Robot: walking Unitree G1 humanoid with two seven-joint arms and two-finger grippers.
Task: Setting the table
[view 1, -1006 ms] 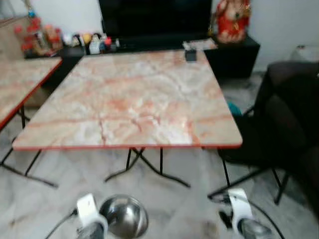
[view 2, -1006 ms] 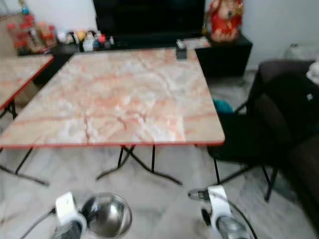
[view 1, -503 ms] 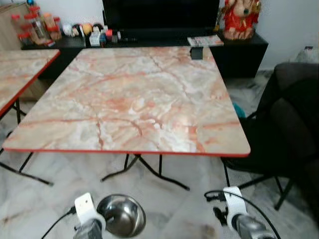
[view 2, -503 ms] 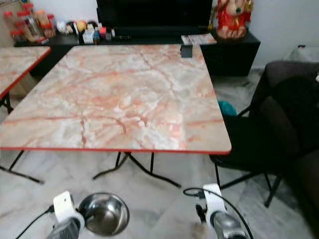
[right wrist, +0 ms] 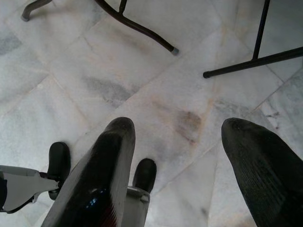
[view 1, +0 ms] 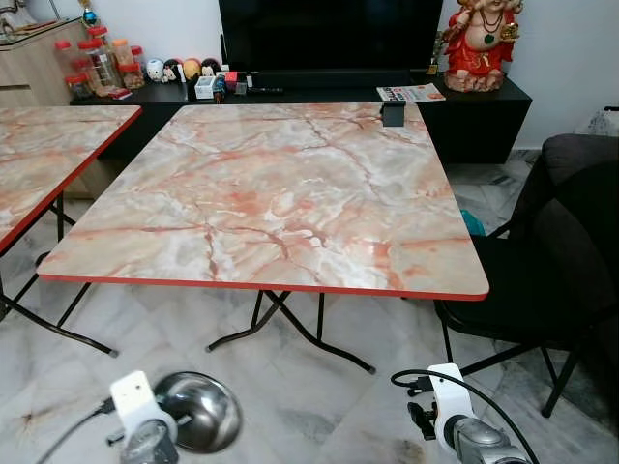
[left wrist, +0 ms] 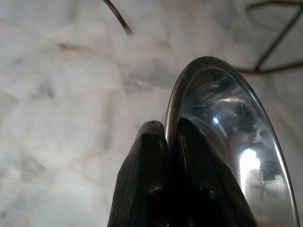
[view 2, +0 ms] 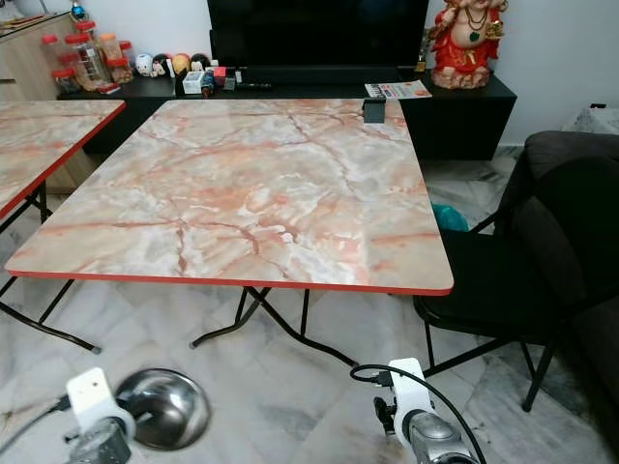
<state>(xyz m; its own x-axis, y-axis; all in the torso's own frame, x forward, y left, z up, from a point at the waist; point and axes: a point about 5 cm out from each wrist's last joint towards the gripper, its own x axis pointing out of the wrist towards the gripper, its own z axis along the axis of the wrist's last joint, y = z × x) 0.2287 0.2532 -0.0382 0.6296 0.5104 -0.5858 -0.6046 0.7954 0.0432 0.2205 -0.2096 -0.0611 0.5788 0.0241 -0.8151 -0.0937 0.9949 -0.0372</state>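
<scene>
The table (view 1: 271, 193) stands ahead of me, with a pink marble-patterned top and a red edge, and a small black holder (view 1: 393, 114) at its far side. Low in front of me, above the floor, my left gripper (left wrist: 169, 132) is shut on the rim of a shiny steel bowl (view 1: 198, 411), one finger inside the rim and one outside. The bowl (left wrist: 227, 142) is tilted on edge in the left wrist view. My right gripper (right wrist: 179, 126) hangs open over the marble floor with nothing between its fingers.
A second marble table (view 1: 48, 155) stands at the left. At the table's right side stands a black chair (view 1: 542, 280). Behind is a black TV cabinet (view 1: 484, 111) with jars (view 1: 92, 63) and a red statue (view 1: 481, 43). The table's folding legs (view 1: 290, 324) cross below.
The camera has steadied and shifted, so the blurred picture is now sharp. My left arm with the bowl sits a little further left. The right gripper stays open.
</scene>
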